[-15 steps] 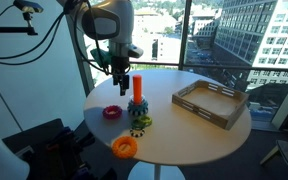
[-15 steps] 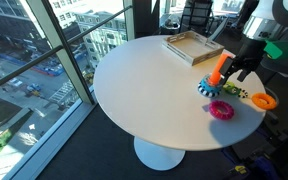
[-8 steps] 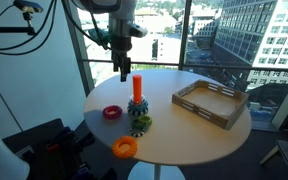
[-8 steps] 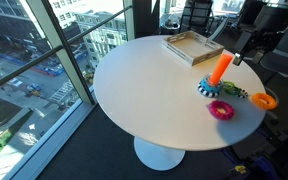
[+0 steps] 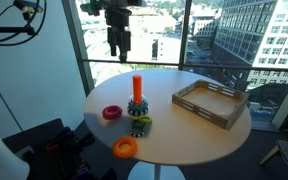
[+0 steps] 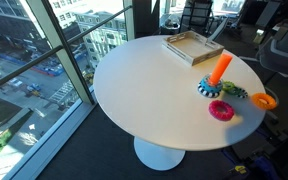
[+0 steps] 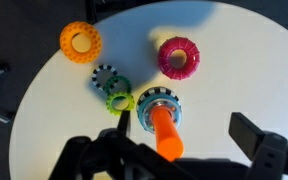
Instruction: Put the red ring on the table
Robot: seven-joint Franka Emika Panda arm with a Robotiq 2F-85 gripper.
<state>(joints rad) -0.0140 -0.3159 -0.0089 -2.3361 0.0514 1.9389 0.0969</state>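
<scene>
The red ring lies flat on the round beige table, left of the upright orange-red peg. It also shows in an exterior view and in the wrist view. My gripper hangs high above the table, over the peg, open and empty. In the wrist view its fingers spread wide on either side of the peg, far above it. The table shows below.
An orange ring lies near the front edge. Small green and black gear rings lie beside the peg's blue base. A rectangular wooden tray stands to the right. Windows lie behind the table.
My gripper has risen from beside the peg's top to high above the table. The rings and peg have not moved.
</scene>
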